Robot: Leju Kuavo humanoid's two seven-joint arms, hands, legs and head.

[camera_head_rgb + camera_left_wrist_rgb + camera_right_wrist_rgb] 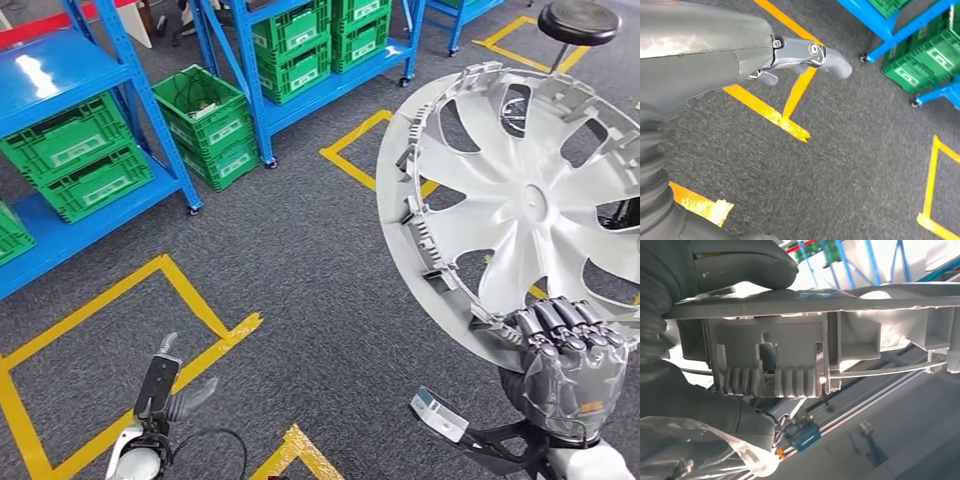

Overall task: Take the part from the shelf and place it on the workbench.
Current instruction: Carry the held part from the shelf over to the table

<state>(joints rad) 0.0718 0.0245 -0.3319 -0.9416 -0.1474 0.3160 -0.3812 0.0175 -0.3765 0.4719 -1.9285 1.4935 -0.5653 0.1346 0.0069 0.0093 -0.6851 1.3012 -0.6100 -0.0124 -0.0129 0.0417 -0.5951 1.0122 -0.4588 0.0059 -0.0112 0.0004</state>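
The part is a large silver-grey wheel cover (521, 200) with curved spokes and a clipped rim, held upright over the floor at the right of the head view. My right hand (570, 350) grips its lower rim, dark fingers curled over the edge. The right wrist view shows that rim (798, 360) close up, with its ribbed clips, pinched between the thumb (742, 262) and the fingers. My left hand (167, 388) hangs low at the bottom left, fingers apart and holding nothing. Its fingers jut out over the carpet in the left wrist view.
Blue shelving (98, 130) with green crates (75, 155) stands at the left and back. More green crates (207, 125) sit on the floor by a shelf post. Yellow tape lines (189, 300) mark the grey carpet. A black stool (577, 22) stands at the far right.
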